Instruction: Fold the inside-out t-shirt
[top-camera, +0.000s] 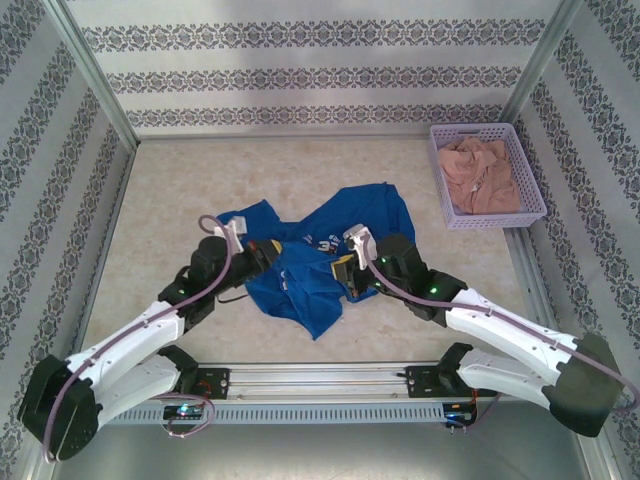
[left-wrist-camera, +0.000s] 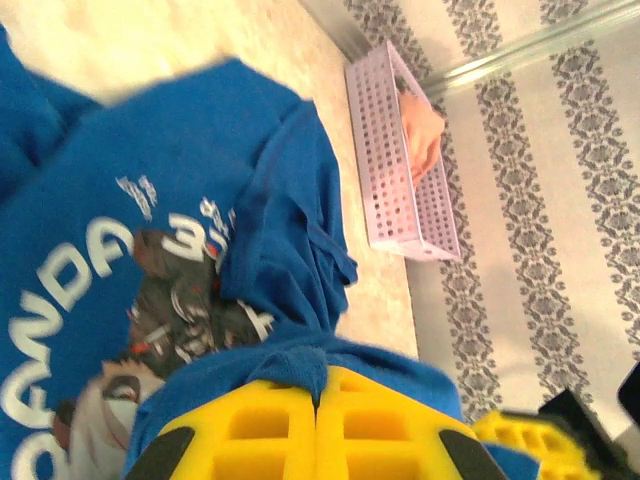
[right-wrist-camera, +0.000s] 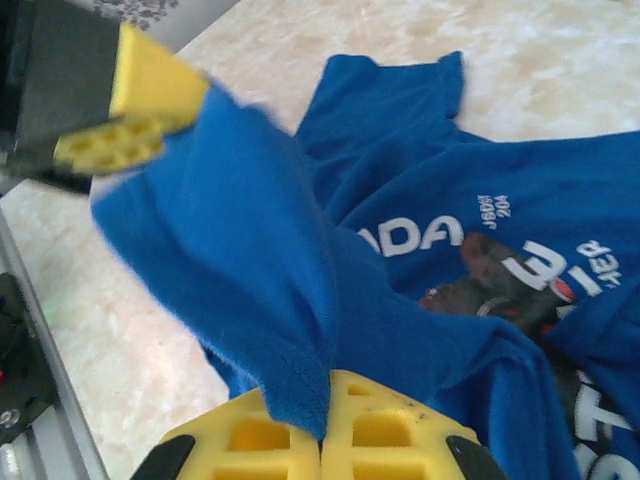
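Observation:
The royal-blue t-shirt (top-camera: 320, 250) lies crumpled in the middle of the table, with white lettering and a dark picture print facing up. At its left side, my left gripper (top-camera: 268, 252) is shut on a pinch of blue cloth; in the left wrist view the fabric (left-wrist-camera: 200, 150) bunches between the closed yellow fingers (left-wrist-camera: 318, 385). My right gripper (top-camera: 345, 272) is shut on a fold near the shirt's middle, and in the right wrist view that cloth (right-wrist-camera: 250, 250) rises as a ridge from the closed jaws (right-wrist-camera: 325, 425) toward the left gripper's fingers (right-wrist-camera: 130, 120).
A lilac perforated basket (top-camera: 530, 180) stands at the back right and holds a pinkish-beige garment (top-camera: 478, 172); the left wrist view shows the basket (left-wrist-camera: 395, 180) too. Patterned walls enclose the table on three sides. A metal rail (top-camera: 320, 380) runs along the near edge.

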